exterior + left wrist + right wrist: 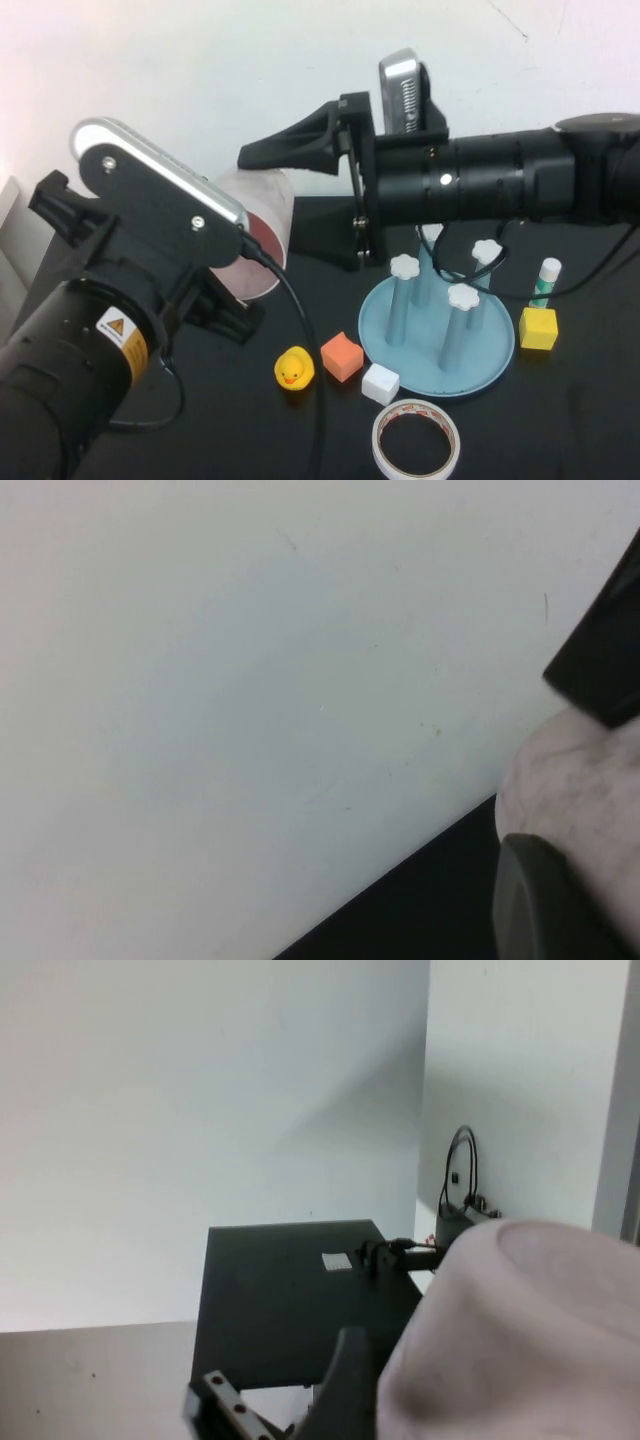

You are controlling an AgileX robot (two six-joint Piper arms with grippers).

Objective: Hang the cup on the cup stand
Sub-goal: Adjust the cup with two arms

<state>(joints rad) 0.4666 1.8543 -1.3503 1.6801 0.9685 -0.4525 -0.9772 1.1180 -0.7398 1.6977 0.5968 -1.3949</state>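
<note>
The pale pink cup (262, 225) hangs tilted in the air at the left of the table, mouth down toward me. My left gripper (238, 285) is shut on it from below; one grey finger (540, 900) lies against the cup (585, 790). My right gripper (275, 195) reaches in from the right, open, with its jaws on either side of the cup's closed end. In the right wrist view the cup (520, 1340) fills the space beside one dark finger (345, 1380). The light blue cup stand (400, 345) stands right of centre, its white-capped pegs bare.
In front of the stand lie a yellow duck (294, 368), an orange cube (341, 357), a white cube (380, 384) and a white tape ring (416, 440). A yellow cube (538, 328) and a green glue stick (546, 282) stand to its right.
</note>
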